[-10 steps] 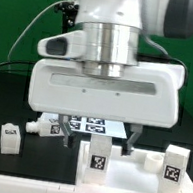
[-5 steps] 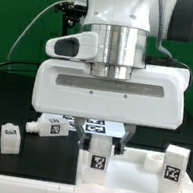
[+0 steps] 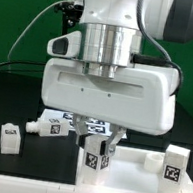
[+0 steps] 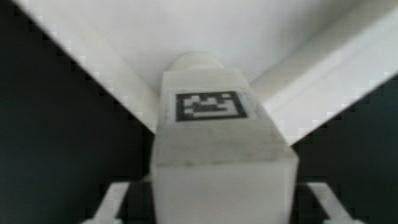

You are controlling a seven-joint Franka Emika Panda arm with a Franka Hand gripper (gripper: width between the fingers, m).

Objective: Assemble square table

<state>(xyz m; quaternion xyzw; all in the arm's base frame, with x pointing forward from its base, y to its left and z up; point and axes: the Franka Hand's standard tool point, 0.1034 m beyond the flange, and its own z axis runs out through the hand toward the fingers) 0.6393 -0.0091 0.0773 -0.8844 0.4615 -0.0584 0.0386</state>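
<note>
My gripper (image 3: pixel 98 141) hangs low over the front of the table, shut on an upright white leg (image 3: pixel 97 157) that shows a black tag. The leg stands at the near corner of the white square table slab (image 3: pixel 126 182). In the wrist view the tagged leg (image 4: pixel 217 130) fills the space between my gripper (image 4: pixel 217 203) fingers (image 4: pixel 112 200), and the white slab (image 4: pixel 178 25) spreads out behind it. Whether the leg's foot sits in a socket is hidden.
Two loose white legs (image 3: pixel 10 137) (image 3: pixel 45 127) lie on the black table at the exterior view's left. Another leg (image 3: pixel 176 163) stands at the right, on or behind the slab. The marker board (image 3: pixel 68 122) lies behind my gripper.
My gripper's fingers have closed from wide open onto the leg at the slab's near corner.
</note>
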